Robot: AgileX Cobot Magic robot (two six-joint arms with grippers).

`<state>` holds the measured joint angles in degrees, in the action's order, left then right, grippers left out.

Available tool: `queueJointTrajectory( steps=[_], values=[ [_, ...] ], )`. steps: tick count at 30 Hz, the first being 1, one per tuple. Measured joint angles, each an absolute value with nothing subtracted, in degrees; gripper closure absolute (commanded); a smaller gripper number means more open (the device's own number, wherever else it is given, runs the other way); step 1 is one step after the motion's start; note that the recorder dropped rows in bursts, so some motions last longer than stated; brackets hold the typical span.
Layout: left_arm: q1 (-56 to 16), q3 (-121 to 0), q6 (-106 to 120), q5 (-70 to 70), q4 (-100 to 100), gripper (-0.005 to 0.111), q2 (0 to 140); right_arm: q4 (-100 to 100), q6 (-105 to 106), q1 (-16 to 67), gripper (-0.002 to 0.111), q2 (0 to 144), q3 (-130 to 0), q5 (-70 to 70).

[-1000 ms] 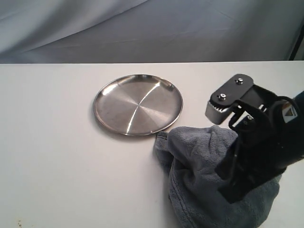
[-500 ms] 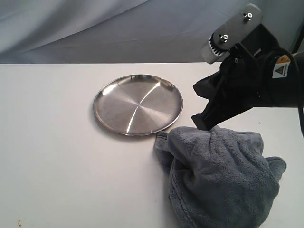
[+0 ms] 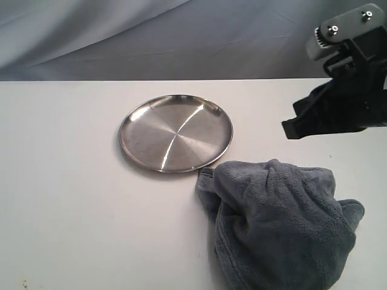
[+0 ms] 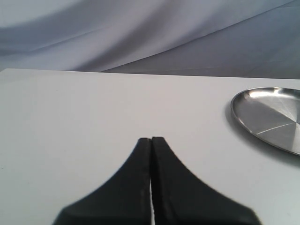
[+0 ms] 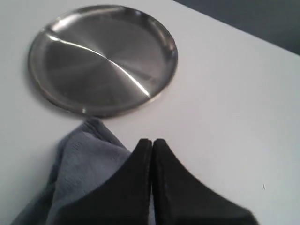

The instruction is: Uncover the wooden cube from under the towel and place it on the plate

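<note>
Layout around the plate (image 3: 175,133)

The plate lies on the table (image 3: 60,193); the towel (image 3: 278,229) lies heaped on the table to the plate's right and nearer the camera, one corner just beside the plate's near rim; the right gripper (image 3: 290,129) hangs above the table right of the plate, behind the towel, apart from both; the left gripper (image 4: 151,141) is over bare table, apart from the plate; a draped backdrop (image 3: 181,36) stands behind the plate, past the table's far edge.

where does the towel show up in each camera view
Exterior view: the towel lies at lower right, its corner by the rim of the plate.
Left wrist view: not in it; only the plate shows.
Right wrist view: the towel sits between the plate and the shut right gripper.
Shared landmark: the plate, seen in all three.
</note>
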<state>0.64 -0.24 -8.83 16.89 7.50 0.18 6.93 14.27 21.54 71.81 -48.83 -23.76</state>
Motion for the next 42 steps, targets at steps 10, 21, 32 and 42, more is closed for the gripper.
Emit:
queueJointTrajectory(
  steps=[10, 21, 32, 42],
  values=[
    [0.64, -0.24, -8.83, 16.89, 7.5, 0.106, 0.18, 6.53, 13.69, 19.74, 0.108, 71.7, -48.83, -42.02],
    [0.64, -0.24, -8.83, 16.89, 7.5, 0.106, 0.18, 9.45, 18.76, 19.74, 0.108, 71.7, -48.46, -47.43],
    [0.64, -0.24, -8.83, 16.89, 7.5, 0.106, 0.18, 20.7, 29.0, 19.74, 0.079, 71.7, -48.46, -43.64],
    [0.64, -0.24, -8.83, 16.89, 7.5, 0.106, 0.18, 17.02, 29.57, 19.74, 0.038, 71.7, -48.46, -40.32]
  ],
)
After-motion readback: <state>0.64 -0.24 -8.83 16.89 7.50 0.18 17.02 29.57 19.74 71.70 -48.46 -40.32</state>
